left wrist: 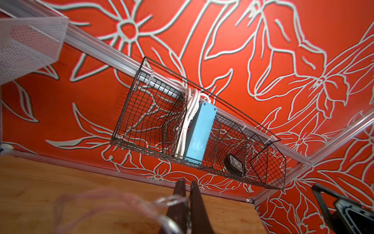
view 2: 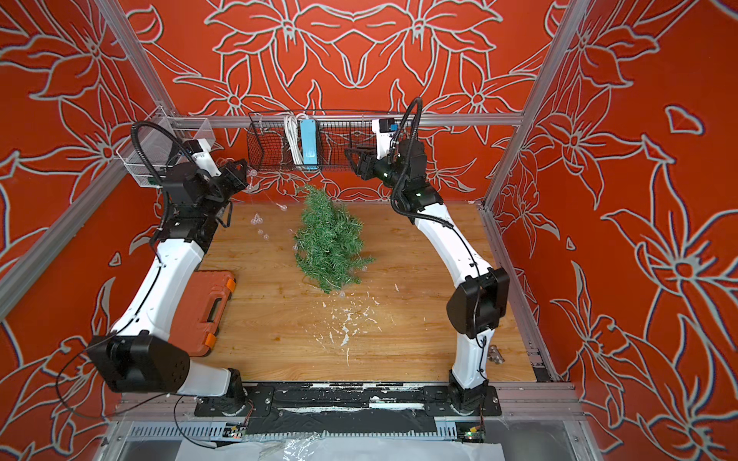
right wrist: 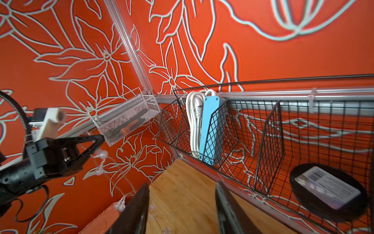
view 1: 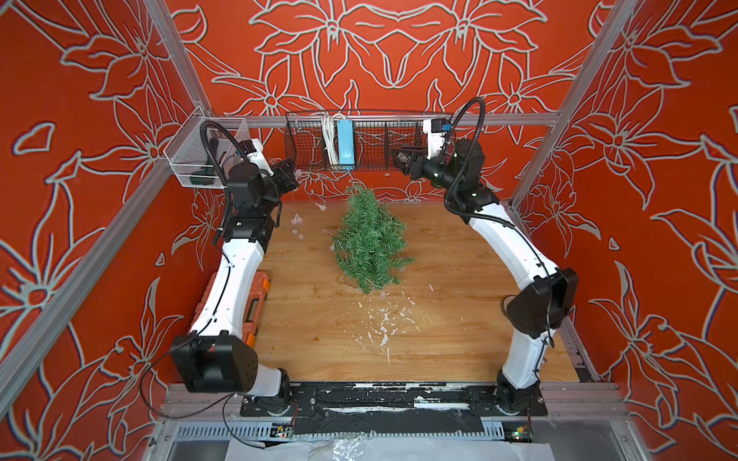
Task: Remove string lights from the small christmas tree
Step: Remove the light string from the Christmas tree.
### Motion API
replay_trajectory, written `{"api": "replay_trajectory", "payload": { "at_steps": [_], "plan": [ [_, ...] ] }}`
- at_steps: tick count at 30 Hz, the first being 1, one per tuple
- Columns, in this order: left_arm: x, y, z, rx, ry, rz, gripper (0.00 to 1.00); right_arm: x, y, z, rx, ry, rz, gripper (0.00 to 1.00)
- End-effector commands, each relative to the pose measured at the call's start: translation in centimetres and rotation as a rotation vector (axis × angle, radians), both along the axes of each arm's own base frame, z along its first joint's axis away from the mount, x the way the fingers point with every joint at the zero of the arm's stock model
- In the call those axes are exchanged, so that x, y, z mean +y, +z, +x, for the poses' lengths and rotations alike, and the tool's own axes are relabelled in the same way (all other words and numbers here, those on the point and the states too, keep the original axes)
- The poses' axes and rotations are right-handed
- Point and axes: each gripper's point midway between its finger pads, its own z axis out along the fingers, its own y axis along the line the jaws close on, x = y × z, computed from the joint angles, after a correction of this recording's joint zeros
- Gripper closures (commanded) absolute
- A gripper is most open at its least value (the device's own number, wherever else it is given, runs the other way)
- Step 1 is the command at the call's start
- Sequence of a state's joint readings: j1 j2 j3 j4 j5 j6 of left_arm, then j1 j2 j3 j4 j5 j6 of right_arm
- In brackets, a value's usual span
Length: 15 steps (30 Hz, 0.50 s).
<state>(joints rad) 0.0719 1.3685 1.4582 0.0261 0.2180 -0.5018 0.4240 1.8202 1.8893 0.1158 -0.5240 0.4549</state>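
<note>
The small christmas tree [view 1: 369,239] [view 2: 329,243] lies on its side mid-table, tip toward the back wall. My left gripper [view 1: 289,175] [view 2: 241,171] [left wrist: 187,183] is raised at the back left, shut on the string lights [view 1: 321,206] [view 2: 282,206]. Their thin wire and clear bulbs hang from it to the table and trail to the tree's left edge. Blurred bulbs of the string lights [left wrist: 170,200] sit beside the closed fingers. My right gripper [view 1: 399,157] [view 2: 351,157] [right wrist: 182,183] is raised at the back right, open and empty. From there, I see the left gripper [right wrist: 93,141] with bulbs [right wrist: 99,156] dangling.
A black wire basket [view 1: 303,139] on the back rail holds a blue power strip [view 1: 343,141], a white coiled cable [view 1: 328,139] and a black round item [right wrist: 327,190]. A white mesh basket [view 1: 187,159] hangs at the back left. An orange tool case [view 2: 203,307] lies under my left arm. White flecks [view 1: 383,319] litter the front table.
</note>
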Motion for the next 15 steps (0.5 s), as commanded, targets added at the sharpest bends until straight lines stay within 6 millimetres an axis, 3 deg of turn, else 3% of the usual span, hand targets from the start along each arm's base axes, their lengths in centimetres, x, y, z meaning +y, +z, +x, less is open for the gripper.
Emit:
{"api": "replay_trajectory", "payload": {
  "at_steps": [1, 7, 15],
  "plan": [
    [0.0, 2.6, -4.0, -0.055, 0.018, -0.020, 1.00, -1.2, 2.6, -3.3, -0.075, -0.006, 0.041, 0.46],
    [-0.6, 8.5, -11.2, -0.186, 0.013, -0.022, 1.00, -1.1, 1.7, -10.6, -0.108, 0.050, -0.029, 0.44],
    [-0.5, 15.1, -18.0, -0.315, 0.043, 0.004, 1.00, 0.7, -0.7, -19.5, -0.145, 0.159, -0.135, 0.42]
  ]
}}
